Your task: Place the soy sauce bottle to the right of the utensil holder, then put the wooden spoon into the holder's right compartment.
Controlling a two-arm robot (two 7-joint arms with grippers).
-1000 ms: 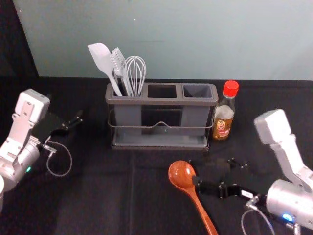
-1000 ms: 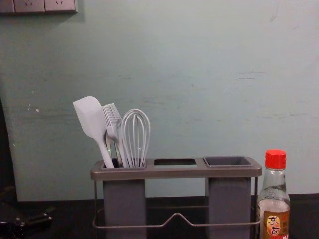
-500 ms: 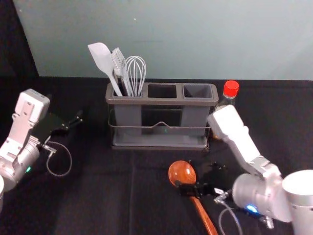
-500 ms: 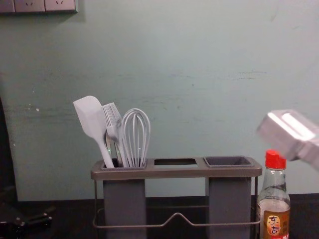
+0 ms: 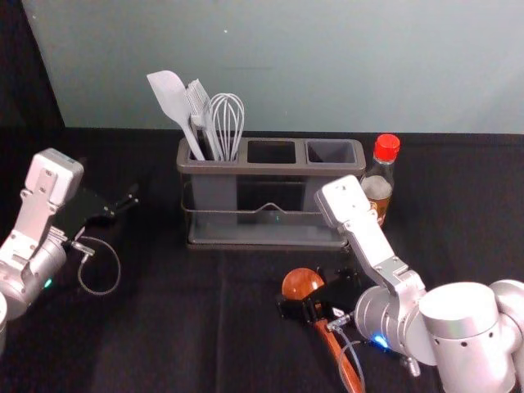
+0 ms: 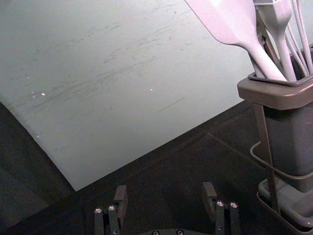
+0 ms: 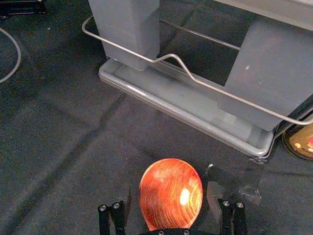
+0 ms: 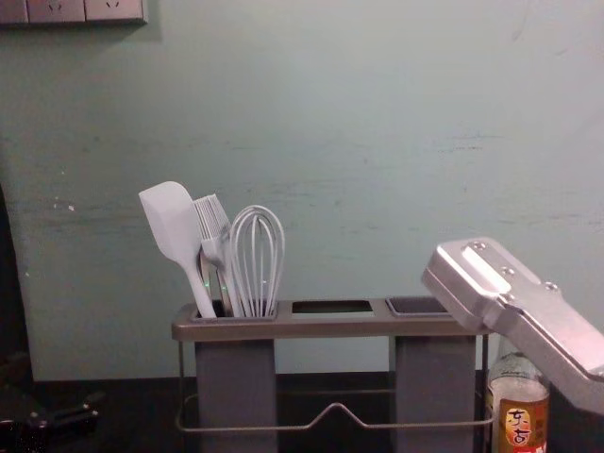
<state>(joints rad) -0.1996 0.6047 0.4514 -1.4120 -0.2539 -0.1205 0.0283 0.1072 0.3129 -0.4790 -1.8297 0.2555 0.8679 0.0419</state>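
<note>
My right gripper (image 5: 313, 288) is over the wooden spoon (image 5: 303, 282) just below its bowl in the head view. In the right wrist view the right gripper (image 7: 168, 208) is open, its fingers either side of the spoon's bowl (image 7: 170, 192). The soy sauce bottle (image 5: 377, 182) stands upright at the right end of the utensil holder (image 5: 266, 243), whose right compartment (image 5: 331, 152) holds nothing. At the left of the head view is my left gripper (image 5: 123, 205), parked; in the left wrist view the left gripper (image 6: 165, 198) stands open, holding nothing.
A white spatula (image 5: 173, 102), a brush and a whisk (image 5: 228, 123) stand in the holder's left compartment. Behind the table rises a pale wall (image 8: 377, 151), with a socket panel (image 8: 71, 9) at its upper left.
My right arm has moved left, bringing its gripper over the spoon, and has come into the chest view in front of the bottle. The left arm, bottle and holder have stayed put.
</note>
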